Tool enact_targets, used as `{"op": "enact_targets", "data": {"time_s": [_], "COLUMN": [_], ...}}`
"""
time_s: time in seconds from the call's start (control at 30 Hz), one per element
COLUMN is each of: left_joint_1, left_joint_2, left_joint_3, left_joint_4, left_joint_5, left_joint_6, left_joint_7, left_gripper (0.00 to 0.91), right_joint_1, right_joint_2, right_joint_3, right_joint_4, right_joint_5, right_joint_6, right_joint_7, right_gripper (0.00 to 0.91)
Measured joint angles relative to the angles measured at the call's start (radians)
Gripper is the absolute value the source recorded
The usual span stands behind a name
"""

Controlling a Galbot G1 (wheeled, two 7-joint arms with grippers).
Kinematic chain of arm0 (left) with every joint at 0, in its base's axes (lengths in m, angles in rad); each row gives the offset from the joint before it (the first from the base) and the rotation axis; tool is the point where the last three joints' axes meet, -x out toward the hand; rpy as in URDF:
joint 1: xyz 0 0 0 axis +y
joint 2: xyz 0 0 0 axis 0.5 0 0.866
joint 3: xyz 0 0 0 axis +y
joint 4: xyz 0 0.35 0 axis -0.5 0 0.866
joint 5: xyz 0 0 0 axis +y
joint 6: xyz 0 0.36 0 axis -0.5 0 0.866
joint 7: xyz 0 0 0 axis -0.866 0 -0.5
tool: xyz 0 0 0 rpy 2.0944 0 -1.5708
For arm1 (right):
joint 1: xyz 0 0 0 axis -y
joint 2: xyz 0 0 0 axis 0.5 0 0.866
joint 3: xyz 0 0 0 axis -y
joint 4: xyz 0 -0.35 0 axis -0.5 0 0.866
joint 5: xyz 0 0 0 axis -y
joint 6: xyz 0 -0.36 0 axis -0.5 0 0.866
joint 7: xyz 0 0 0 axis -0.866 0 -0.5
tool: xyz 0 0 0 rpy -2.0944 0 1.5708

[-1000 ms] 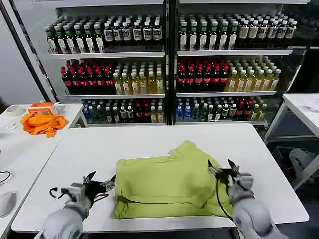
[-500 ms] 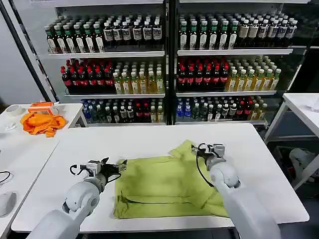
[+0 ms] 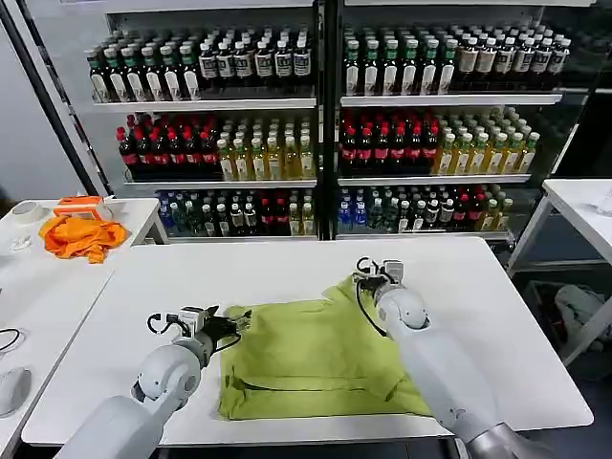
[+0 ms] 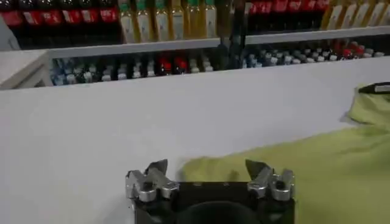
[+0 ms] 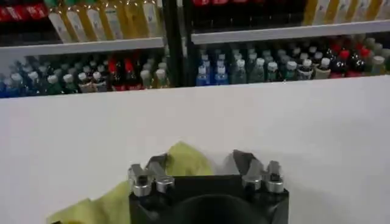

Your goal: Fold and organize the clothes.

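I judge the lime-green cotton T-shirt [image 3: 316, 359], lower centre, partly folded; my left gripper [image 3: 232, 325] and right gripper [image 3: 368, 276] gape wide, empty, at its upper corners.

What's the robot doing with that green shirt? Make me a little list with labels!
shirt: lime green T-shirt, partly folded, lying on the white table
left gripper: open, at the shirt's far left corner
right gripper: open, over the shirt's far right corner
orange cloth: on the side table, left
behind: shelves of drink bottles
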State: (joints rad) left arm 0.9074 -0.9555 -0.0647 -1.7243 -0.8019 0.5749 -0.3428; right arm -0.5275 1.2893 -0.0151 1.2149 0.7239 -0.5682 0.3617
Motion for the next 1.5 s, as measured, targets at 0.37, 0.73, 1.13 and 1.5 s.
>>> {"op": "enact_targets", "data": {"time_s": [0.37,0.73,1.13,1.5], "left_joint_1": [0.018,0.025,0.062,0.147], "left_joint_2": [0.001,-0.007,0.002,0.029], "left_joint_3": [-0.006,-0.022,-0.066,-0.133], "left_joint_4": [0.007,0.012,-0.044,-0.154], "left_joint_5": [-0.032,-0.043,-0.093,-0.112], "left_joint_6": [0.001,0.0,-0.052,-0.083], "left_joint_7": [0.01,0.014,0.054,0.075], "left_gripper": [0.02,0.02,0.02,0.02], "right_joint_1": [-0.039,-0.078,-0.135,-0.216], "right_joint_2": [-0.021,-0.035,-0.072,-0.133], "right_joint_3": [-0.007,-0.001,0.035,0.111], "right_joint_4": [0.046,0.103,0.224,0.418], "right_joint_5": [0.006,0.007,0.011,0.017], "right_joint_6": [-0.003,-0.004,0.007,0.012], "right_joint_7": [-0.004,-0.008,-0.007,0.006], "right_gripper": [0.0,0.0,0.0,0.0]}}
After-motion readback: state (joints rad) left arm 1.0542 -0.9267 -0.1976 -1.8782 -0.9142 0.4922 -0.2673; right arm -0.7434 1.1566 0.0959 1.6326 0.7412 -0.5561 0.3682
